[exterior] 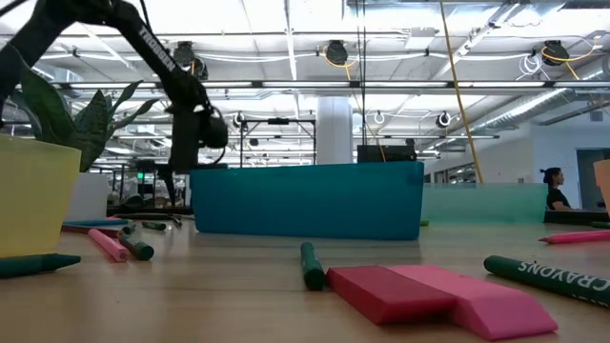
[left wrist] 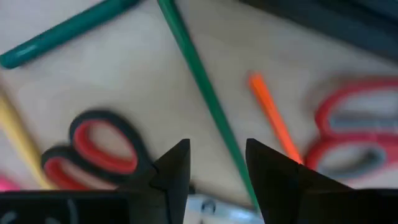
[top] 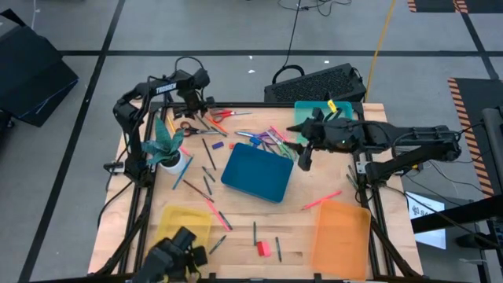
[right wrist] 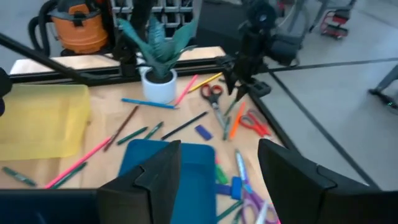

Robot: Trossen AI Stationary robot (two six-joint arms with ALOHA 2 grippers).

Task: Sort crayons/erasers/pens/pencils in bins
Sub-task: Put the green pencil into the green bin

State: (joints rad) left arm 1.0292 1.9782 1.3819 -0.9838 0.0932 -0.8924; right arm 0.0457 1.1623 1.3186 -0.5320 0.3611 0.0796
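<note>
The red eraser [top: 263, 249] and the pink one touching it lie near the orange bin [top: 343, 236]; we'd guess light, grippy, firm blocks, best pinched across the short sides, while left gripper [top: 191, 101] and right gripper [top: 302, 161] both hang open, empty.

A potted plant [top: 167, 149] in a white pot stands near the far left corner of my wooden table [top: 236, 244]. Just beyond the plant lie black-handled scissors [top: 186, 126]; farther along the same edge lie red-handled scissors [top: 221, 115]. Behind the table, well right of the plant, a black case [top: 318, 82] rests on the floor. In my right wrist view an orange shop vacuum [right wrist: 76, 26] stands on the floor behind the plant.
</note>
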